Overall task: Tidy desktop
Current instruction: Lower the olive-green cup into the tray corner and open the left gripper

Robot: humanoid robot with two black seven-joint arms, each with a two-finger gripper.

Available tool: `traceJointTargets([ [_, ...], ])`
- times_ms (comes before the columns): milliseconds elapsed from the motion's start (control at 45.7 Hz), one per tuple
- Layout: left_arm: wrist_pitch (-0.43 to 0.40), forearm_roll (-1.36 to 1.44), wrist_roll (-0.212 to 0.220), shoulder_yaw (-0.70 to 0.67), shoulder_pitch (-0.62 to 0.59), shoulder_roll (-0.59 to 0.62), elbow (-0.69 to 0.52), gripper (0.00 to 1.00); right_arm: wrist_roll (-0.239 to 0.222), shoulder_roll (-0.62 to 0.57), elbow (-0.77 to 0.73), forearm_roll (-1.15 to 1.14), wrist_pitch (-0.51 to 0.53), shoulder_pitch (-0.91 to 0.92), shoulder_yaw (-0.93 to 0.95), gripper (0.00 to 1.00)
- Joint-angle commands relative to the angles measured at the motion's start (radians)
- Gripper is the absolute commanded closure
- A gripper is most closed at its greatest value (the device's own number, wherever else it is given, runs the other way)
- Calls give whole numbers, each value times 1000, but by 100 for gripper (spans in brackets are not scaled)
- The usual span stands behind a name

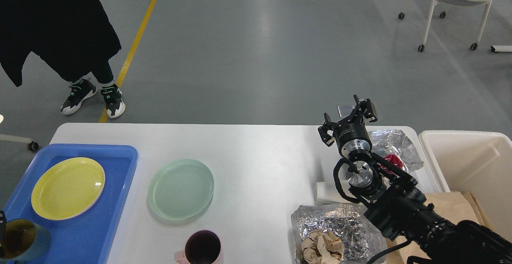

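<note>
The white desktop carries a blue tray at the left with a yellow plate in it. A teal cup with a dark inside is at the tray's near left corner. Only a dark sliver of my left gripper shows at the view's edge beside the cup; its fingers cannot be made out. My right gripper is open and empty, raised over the table's far right edge. A pale green plate and a pink mug stand in the middle.
Crumpled foil with a brown paper wad lies at the near right. More foil with a red item lies behind my right arm. A white block lies between them. A cream bin stands right of the table. A person stands at the far left.
</note>
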Motion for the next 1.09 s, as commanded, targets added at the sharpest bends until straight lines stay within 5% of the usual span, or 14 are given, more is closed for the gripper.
traceJointTargets([
  [0,0,0,0,-3,0,-2,0,100,0,0,0,0,0,0,0,0],
  [656,0,0,5,-37,60,-31,0,100,0,0,0,0,0,0,0,0],
  [1072,0,4,9,-32,63,-28,2,83,0,0,0,0,0,0,0,0],
])
